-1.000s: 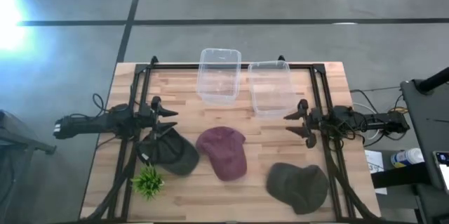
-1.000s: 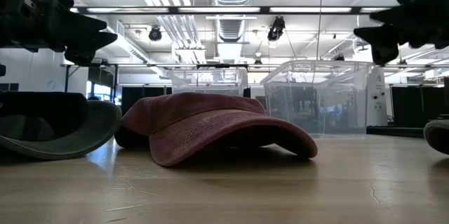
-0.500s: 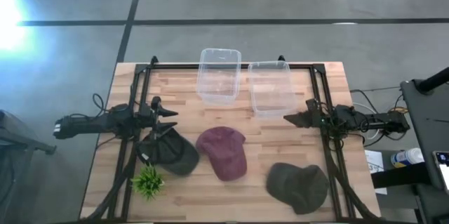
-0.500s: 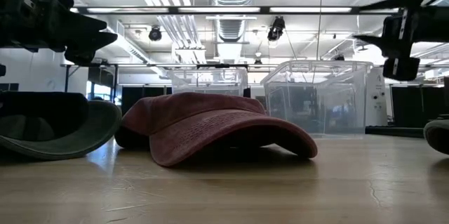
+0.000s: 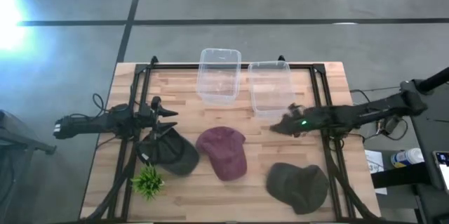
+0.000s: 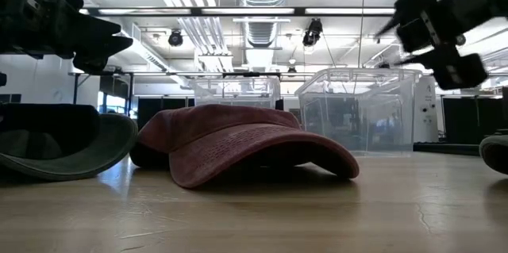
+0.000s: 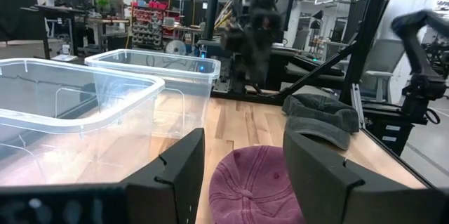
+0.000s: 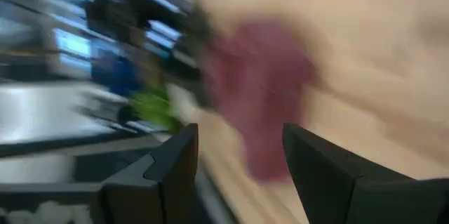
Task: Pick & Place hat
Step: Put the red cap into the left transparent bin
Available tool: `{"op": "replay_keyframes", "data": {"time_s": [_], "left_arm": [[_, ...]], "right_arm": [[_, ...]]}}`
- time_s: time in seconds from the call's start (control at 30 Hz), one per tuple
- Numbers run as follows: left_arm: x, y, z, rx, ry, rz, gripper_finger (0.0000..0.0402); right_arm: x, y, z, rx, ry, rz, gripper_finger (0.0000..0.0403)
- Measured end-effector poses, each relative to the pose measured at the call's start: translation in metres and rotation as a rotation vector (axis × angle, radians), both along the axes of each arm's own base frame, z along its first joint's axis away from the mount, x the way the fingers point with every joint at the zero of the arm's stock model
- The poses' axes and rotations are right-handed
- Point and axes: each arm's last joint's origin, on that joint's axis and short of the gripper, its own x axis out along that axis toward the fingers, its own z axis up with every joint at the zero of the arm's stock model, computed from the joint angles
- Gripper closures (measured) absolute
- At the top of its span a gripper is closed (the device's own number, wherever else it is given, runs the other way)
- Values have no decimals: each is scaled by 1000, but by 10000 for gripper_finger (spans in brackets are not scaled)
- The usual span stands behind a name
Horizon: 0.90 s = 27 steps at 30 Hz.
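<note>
A maroon cap (image 5: 223, 152) lies in the middle of the table, its brim and crown edge on the wood (image 6: 238, 146). It also shows in the left wrist view (image 7: 256, 192) and, blurred, in the right wrist view (image 8: 259, 90). A dark olive cap (image 5: 170, 150) lies to its left, and another dark cap (image 5: 298, 185) lies near the table's near right corner. My right gripper (image 5: 277, 127) is open and hovers in the air right of the maroon cap, its fingers (image 8: 168, 168) apart. My left gripper (image 5: 168, 113) waits open above the table's left side.
Two clear plastic bins (image 5: 219, 75) (image 5: 270, 87) stand side by side at the far edge. A small green plant (image 5: 147, 180) sits at the near left, beside the olive cap. Black frame rails (image 5: 326, 147) run along both sides. Bare wood lies in front of the maroon cap.
My right arm has stretched from the table's right side toward the middle, and its gripper now hangs closer to the maroon cap, beside the right bin. It has turned about its wrist on the way. The caps lie where they were.
</note>
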Motion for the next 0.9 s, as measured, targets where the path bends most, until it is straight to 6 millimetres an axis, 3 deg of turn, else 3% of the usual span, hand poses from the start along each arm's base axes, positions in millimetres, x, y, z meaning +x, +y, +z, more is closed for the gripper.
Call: {"op": "replay_keyframes", "data": {"time_s": [0.13, 0.23, 0.6, 0.9], "left_arm": [[0, 0, 0, 0, 0, 0, 213], [0, 0, 0, 0, 0, 0, 213], [0, 0, 0, 0, 0, 0, 213], [0, 0, 0, 0, 0, 1, 213]], "right_arm": [[33, 23, 1, 40, 281, 159, 199], [54, 38, -3, 29, 385, 206, 199], [112, 59, -12, -29, 449, 219, 199], [146, 68, -1, -120, 391, 230, 199]]}}
